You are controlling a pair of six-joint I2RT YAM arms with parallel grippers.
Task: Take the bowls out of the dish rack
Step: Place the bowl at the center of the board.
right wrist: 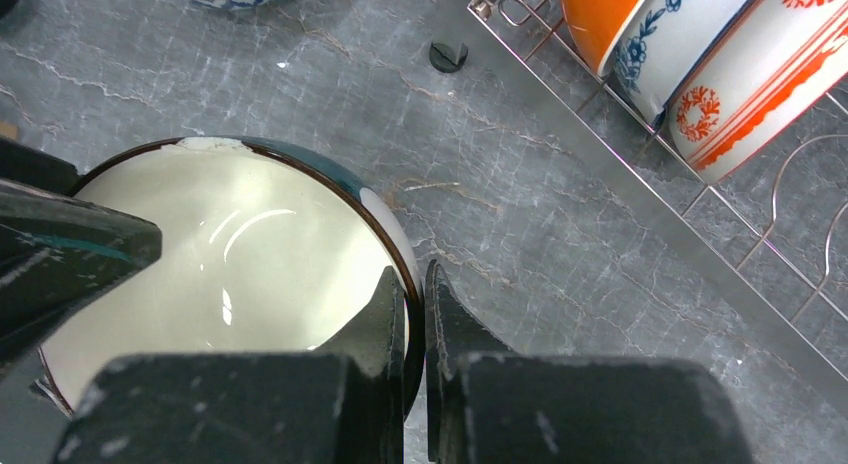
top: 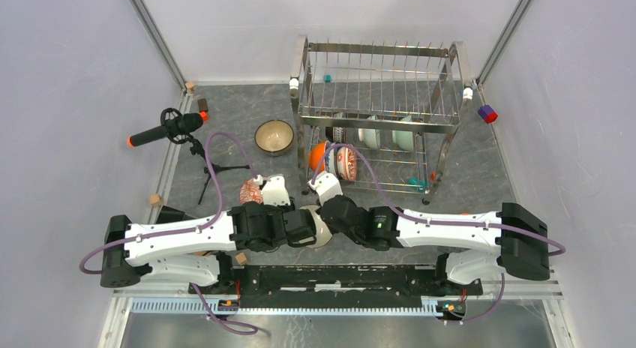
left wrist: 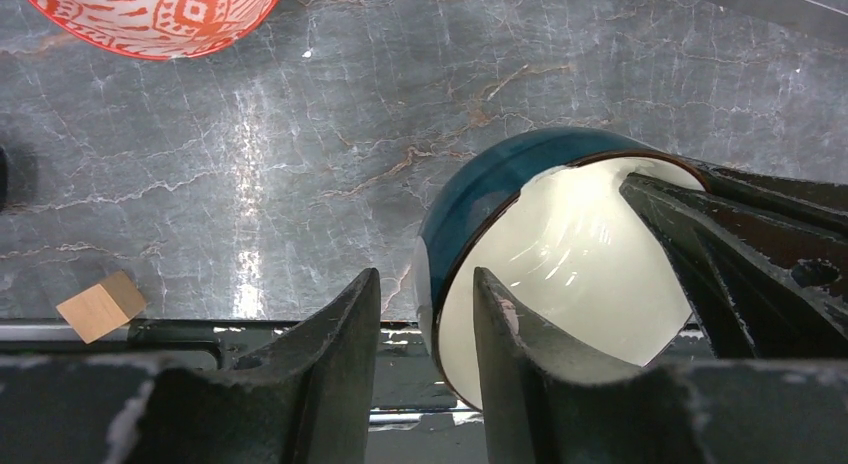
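Right gripper [right wrist: 418,284] clamps tilted teal bowl [right wrist: 230,254], mouth facing away from dish rack [right wrist: 620,164].

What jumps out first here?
Both grippers meet at one teal bowl with a cream inside, near the table's front middle. The right gripper pinches its rim; the left gripper straddles the rim with jaws apart. Behind, the dish rack holds several more bowls on its lower tier.

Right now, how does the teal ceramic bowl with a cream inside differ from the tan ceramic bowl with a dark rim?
The teal bowl is cream inside; the tan bowl is tan inside. The teal bowl is clamped at its rim by the right gripper; the tan bowl stands free beside the dish rack. Both are out of the rack.
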